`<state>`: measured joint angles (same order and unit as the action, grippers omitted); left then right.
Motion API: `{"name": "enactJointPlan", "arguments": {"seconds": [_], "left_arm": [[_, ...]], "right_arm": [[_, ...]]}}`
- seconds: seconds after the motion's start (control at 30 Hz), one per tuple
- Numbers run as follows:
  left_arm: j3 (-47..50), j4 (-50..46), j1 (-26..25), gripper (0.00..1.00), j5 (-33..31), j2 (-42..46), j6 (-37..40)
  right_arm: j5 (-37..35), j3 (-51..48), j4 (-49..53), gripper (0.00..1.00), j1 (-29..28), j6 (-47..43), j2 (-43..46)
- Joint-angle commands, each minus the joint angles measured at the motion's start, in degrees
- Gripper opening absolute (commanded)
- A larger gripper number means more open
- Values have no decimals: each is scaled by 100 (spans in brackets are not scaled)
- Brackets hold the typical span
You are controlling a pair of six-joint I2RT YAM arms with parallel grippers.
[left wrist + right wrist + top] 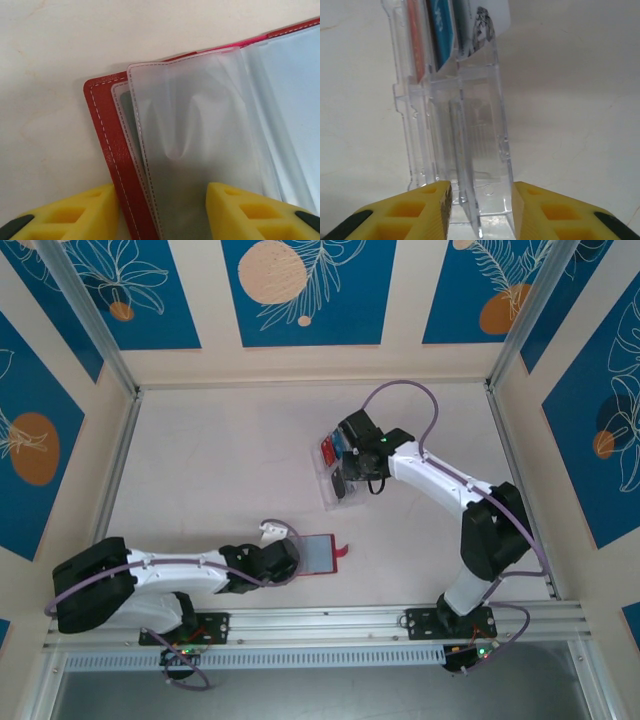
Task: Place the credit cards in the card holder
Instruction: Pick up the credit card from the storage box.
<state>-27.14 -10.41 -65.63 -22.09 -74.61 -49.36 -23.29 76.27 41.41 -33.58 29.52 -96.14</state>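
Clear sleeves [200, 125] of the card holder [107, 145] sit within the spread left gripper [160, 200]; spread right gripper [481, 200] hovers above tray [480, 125].

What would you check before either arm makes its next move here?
1. Card holder lying open: ok; its clear sleeves are spread in the left wrist view.
2. Left gripper at the holder's edge, jaws apart: ok.
3. Credit cards reachable: ok; they stand upright at the far end of the clear tray.
4. Right gripper lined up on a card: not ok; it hovers above the tray's near end, away from the cards.
5. Right gripper not squeezing the tray: ok.
6. Front sleeve free for a card: cannot tell; something dark shows behind it.
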Motion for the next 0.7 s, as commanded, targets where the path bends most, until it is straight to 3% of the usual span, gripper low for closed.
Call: {"name": "enactJointPlan", "arguments": {"seconds": [0.0,0.67], "left_arm": [[175,29,50,47,203,-144,-47],[231,332,48,46,349,-379,-82]], "right_arm": [[-52,270,135,38,44,-172,-173],[-106,685,155,28,-113,-376,-796]]}}
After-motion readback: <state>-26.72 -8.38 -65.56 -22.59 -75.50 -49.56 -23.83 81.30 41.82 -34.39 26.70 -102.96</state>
